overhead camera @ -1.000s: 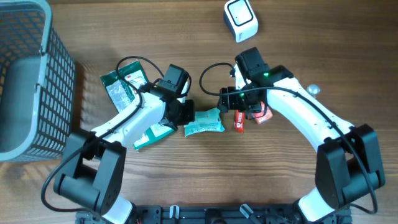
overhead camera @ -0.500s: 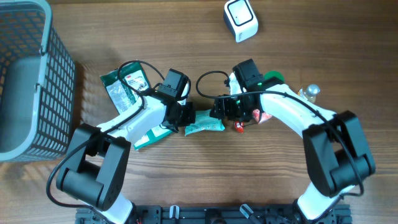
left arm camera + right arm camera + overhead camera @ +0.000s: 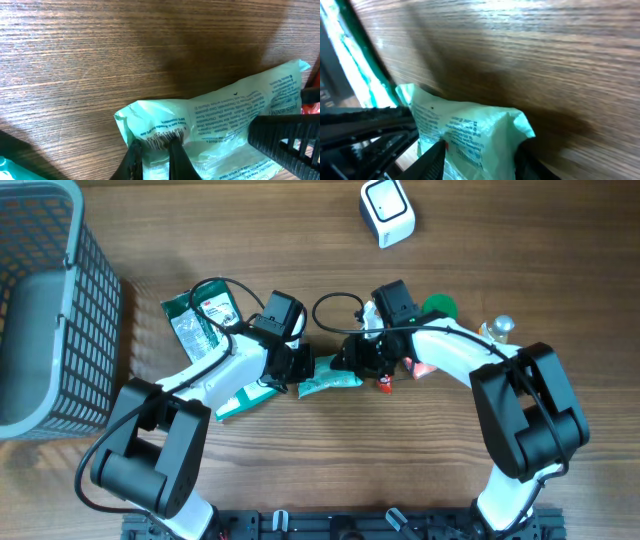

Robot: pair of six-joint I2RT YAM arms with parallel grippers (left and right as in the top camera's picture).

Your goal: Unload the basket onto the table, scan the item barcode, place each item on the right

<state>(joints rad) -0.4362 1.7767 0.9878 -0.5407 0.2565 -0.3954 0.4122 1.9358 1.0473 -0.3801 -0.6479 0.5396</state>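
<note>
A mint-green packet lies crumpled on the wooden table between both arms. My left gripper is shut on its left end; in the left wrist view the fingers pinch the film right at the barcode. My right gripper reaches in from the right. In the right wrist view its jaws straddle the packet's other end, still apart, one finger on each side of the film. The white scanner stands at the far edge, well away from the packet.
A grey mesh basket fills the left edge. A dark green and teal pouch lies by the left arm. A red item, a green disc and a small shiny object sit near the right arm.
The right gripper has moved left from the red item to the packet's right end, and its jaws have narrowed around it. The left gripper keeps its hold.
</note>
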